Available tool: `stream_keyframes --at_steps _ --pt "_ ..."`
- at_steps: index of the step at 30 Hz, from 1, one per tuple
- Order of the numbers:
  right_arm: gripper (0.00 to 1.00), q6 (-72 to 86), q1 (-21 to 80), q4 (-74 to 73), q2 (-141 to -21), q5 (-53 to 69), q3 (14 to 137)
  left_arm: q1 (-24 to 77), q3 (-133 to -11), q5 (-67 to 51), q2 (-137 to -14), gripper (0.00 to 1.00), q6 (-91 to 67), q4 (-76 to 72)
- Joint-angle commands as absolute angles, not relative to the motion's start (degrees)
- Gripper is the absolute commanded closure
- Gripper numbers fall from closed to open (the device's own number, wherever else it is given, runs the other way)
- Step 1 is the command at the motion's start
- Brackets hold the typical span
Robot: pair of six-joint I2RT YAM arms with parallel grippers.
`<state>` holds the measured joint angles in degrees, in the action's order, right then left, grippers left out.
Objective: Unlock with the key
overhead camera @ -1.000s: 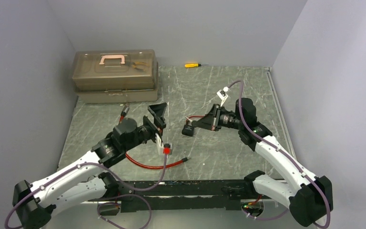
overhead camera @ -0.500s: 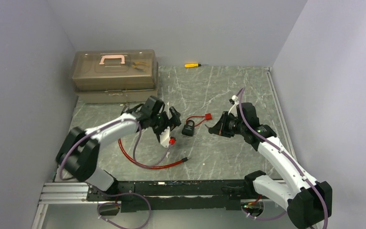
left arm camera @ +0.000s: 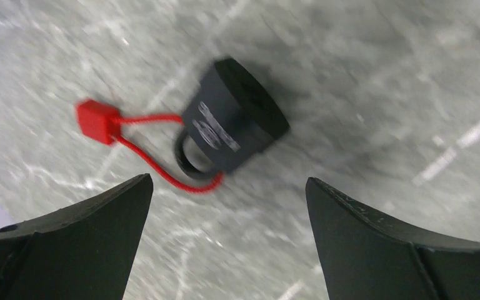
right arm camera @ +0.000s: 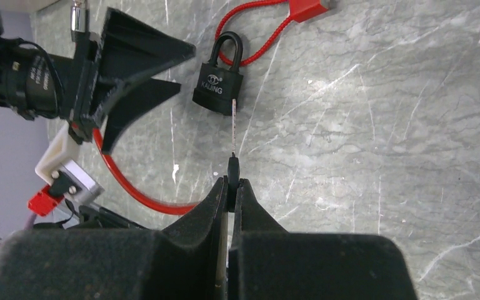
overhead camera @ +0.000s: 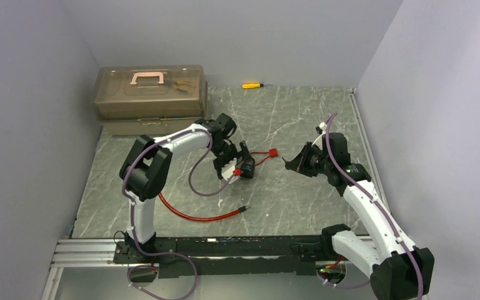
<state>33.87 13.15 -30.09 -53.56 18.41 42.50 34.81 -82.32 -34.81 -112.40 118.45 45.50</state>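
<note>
A black padlock (overhead camera: 248, 169) lies on the marble table, with a red cord through its shackle running to a red tag (overhead camera: 274, 152). My left gripper (overhead camera: 239, 160) is open just left of the padlock. In the left wrist view the padlock (left arm camera: 234, 119) lies ahead of the open gripper (left arm camera: 228, 181) and is not between its jaws. My right gripper (overhead camera: 294, 164) is shut on the key (right arm camera: 232, 165). The key's thin blade points at the padlock's base (right arm camera: 219, 87) but is still well short of it. The left gripper (right arm camera: 186, 69) shows open beside the padlock in the right wrist view.
A red cable (overhead camera: 194, 215) curves across the table in front of the left arm. A brown toolbox (overhead camera: 152, 99) stands at the back left. A yellow screwdriver (overhead camera: 252, 85) lies at the back edge. The table's right rim (overhead camera: 364, 137) runs behind the right arm.
The left arm has come down beside the padlock, its gripper still open. The right gripper has drawn back to the right with the key.
</note>
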Motion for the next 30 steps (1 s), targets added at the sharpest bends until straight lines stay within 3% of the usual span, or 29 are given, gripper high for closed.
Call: stream_keyframes --at_steps 1,4,8,11,18,24,30 --pt "1.00 33.6 11.9 -28.4 -54.0 19.9 43.1 37.7 -83.5 -45.9 -112.8 0.02 142.3 38.1" --pt "1.00 33.6 11.5 -28.2 -53.8 19.9 42.8 37.7 -83.1 -47.2 -112.8 0.05 140.0 34.7" --pt "1.00 33.6 11.1 -28.1 -54.2 20.4 43.1 37.8 -85.0 -45.3 -114.1 0.05 142.4 42.1" --pt "1.00 33.8 11.0 -27.7 -54.0 20.8 43.2 38.0 -82.5 -46.1 -114.3 0.05 140.2 36.2" --pt "1.00 34.0 10.3 -27.6 -53.6 20.4 43.2 40.8 -83.3 -48.4 -114.3 0.06 118.4 26.2" --pt "1.00 34.8 9.7 -26.2 -52.2 20.9 42.4 39.8 -91.7 -44.8 -118.3 0.10 104.0 27.9" --pt "1.00 34.6 9.5 -26.3 -52.5 20.8 42.5 39.5 -90.0 -41.5 -119.6 0.11 110.7 29.2"
